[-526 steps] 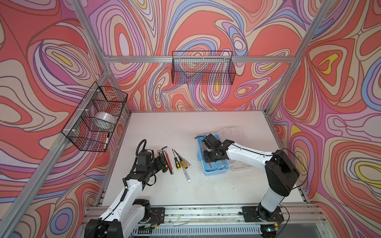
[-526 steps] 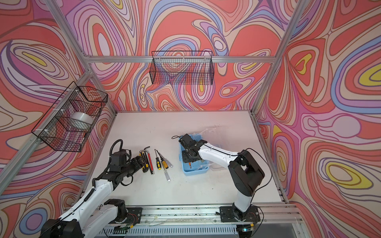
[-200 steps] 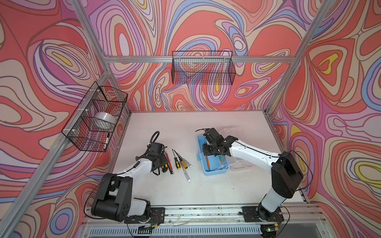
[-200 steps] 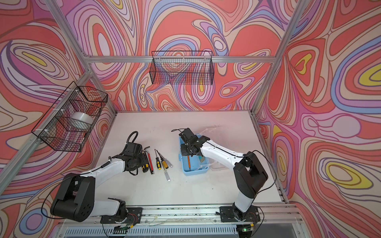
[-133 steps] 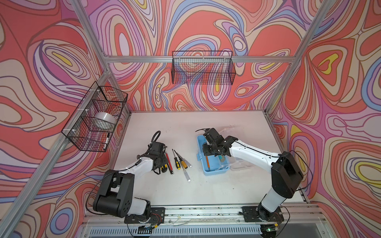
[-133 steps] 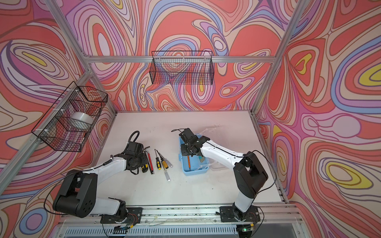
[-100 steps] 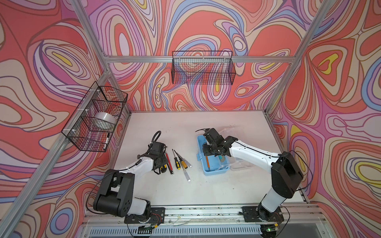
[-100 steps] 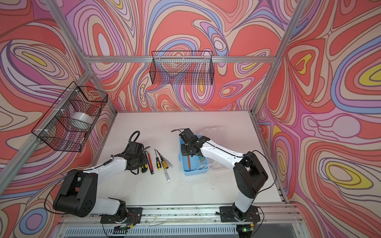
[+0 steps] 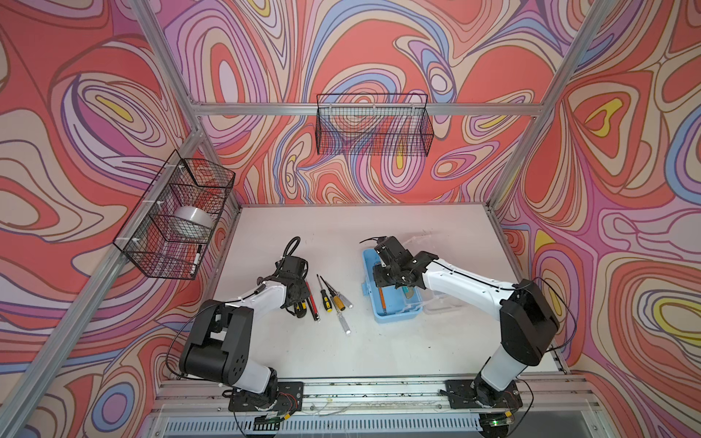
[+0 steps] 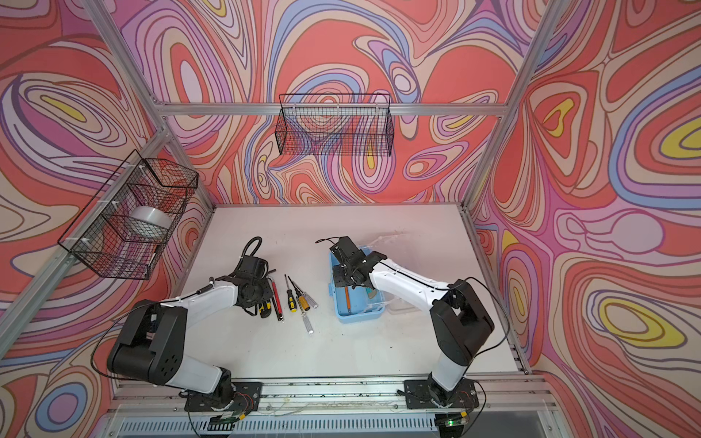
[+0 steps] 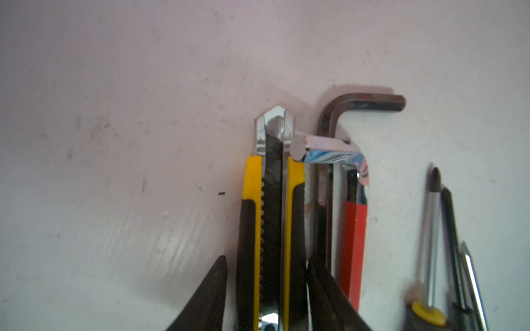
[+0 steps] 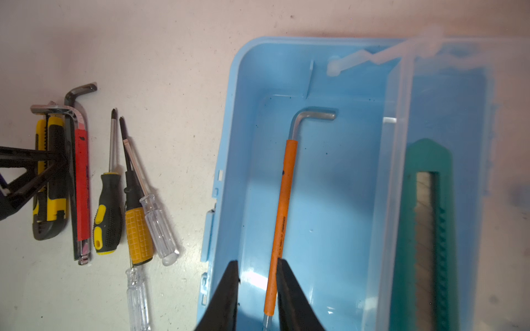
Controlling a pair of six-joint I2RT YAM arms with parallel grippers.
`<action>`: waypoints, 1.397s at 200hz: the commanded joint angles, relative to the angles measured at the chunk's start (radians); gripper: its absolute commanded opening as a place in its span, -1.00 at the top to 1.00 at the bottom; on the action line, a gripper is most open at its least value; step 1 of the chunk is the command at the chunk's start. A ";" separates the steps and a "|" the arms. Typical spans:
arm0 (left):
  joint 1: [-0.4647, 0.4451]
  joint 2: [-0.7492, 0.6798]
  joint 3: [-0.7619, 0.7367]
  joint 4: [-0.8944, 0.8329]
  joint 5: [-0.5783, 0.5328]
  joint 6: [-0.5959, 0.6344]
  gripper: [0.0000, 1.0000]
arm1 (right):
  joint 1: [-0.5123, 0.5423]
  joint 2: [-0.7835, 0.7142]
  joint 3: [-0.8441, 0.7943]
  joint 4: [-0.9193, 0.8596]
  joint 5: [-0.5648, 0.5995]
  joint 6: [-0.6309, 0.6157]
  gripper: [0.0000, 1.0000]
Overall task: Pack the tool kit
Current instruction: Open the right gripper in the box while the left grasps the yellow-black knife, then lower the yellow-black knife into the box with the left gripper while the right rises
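Left tool (image 11: 266,258) is held parted astride yellow-black utility knife (image 11: 272,200), right tool (image 12: 258,261) over orange-sleeved hex key (image 12: 285,186) in light-blue plastic box (image 12: 238,137).

No words or numbers could be read. Fine print on the orange-sleeved hex key (image 12: 282,200) inside the blue box (image 12: 229,143) stayed illegible.

walls (image 9: 379,45): swirled red-pink-purple | table (image 9: 379,349): white | frame (image 9: 265,109): aluminium | baskets (image 9: 373,125): black wire
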 commanded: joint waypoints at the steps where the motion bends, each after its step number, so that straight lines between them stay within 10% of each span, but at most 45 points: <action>1: -0.009 0.011 0.013 -0.047 -0.015 0.007 0.14 | -0.003 -0.055 -0.010 0.010 0.030 -0.013 0.51; 162: -0.039 -0.194 0.000 -0.116 0.021 0.015 0.48 | -0.020 -0.106 0.028 -0.029 0.111 -0.029 0.51; 232: -0.247 -0.357 0.168 -0.200 0.061 -0.071 0.48 | -0.083 -0.263 0.011 -0.057 0.160 -0.021 0.52; 279: -0.528 -0.142 0.388 -0.112 0.014 -0.099 0.49 | -0.117 -0.407 0.019 -0.129 0.265 -0.038 0.52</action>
